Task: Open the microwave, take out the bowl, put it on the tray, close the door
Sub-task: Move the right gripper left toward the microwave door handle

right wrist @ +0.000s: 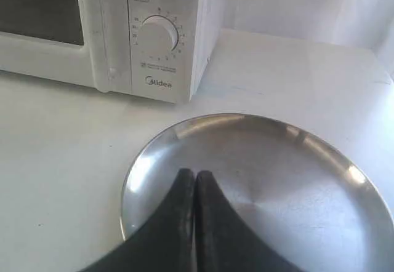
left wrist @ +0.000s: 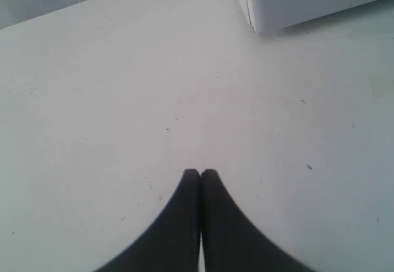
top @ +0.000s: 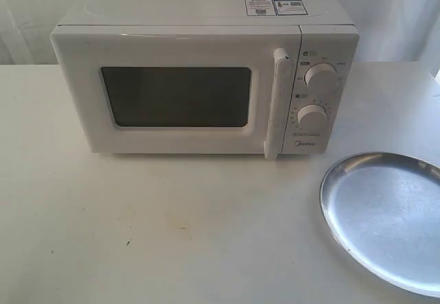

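Note:
The white microwave (top: 206, 77) stands at the back of the table, its door (top: 172, 98) closed, the vertical handle (top: 277, 104) beside two round knobs (top: 320, 77). The bowl is hidden; nothing shows through the dark window. The silver tray (top: 385, 214) lies empty at the right front. Neither gripper appears in the exterior view. My left gripper (left wrist: 201, 173) is shut with nothing in it, above bare table, a microwave corner (left wrist: 295, 1) ahead. My right gripper (right wrist: 194, 175) is shut and holds nothing, hovering over the tray (right wrist: 277, 180), facing the lower knob (right wrist: 157, 33).
The white table (top: 137, 235) spreads in front of the microwave. A white curtain hangs behind. The tray's right side runs past the edge of the exterior view.

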